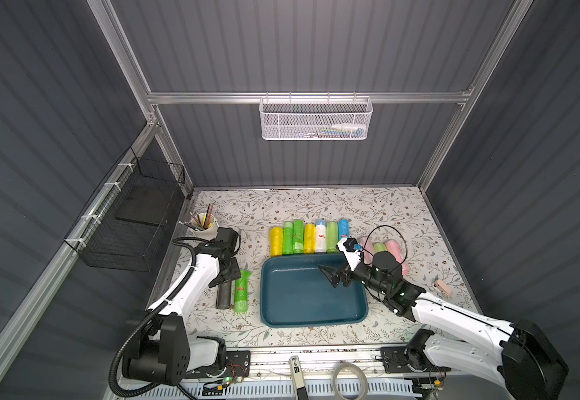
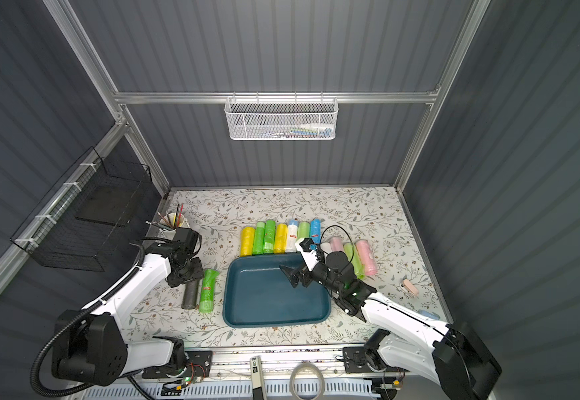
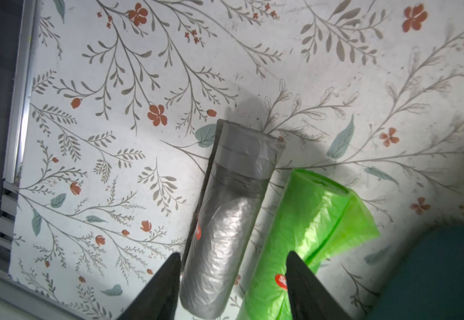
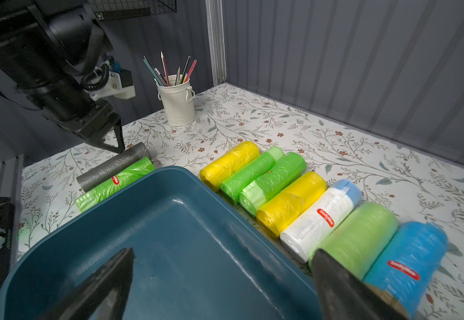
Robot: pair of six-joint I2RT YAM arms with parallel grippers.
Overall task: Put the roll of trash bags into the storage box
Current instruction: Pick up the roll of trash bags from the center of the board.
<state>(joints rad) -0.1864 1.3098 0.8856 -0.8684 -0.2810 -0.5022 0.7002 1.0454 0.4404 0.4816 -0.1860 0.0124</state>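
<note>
**Grey roll of trash bags [image 3: 225, 221] straddled beside storage box [image 1: 313, 323]**

The floral surface [image 1: 316, 204] is occupied at its middle by the teal storage box. The right gripper [image 1: 328, 277] is held over it, fingers spread wide and released. Seven coloured rolls [image 1: 311, 237] are lined along the box's far rim. Left of the box, the grey roll is laid on the surface just beside a green roll [image 3: 314, 221]. It is straddled by the left gripper [image 3: 233, 254], whose fingers are parted and not clamped.
</note>
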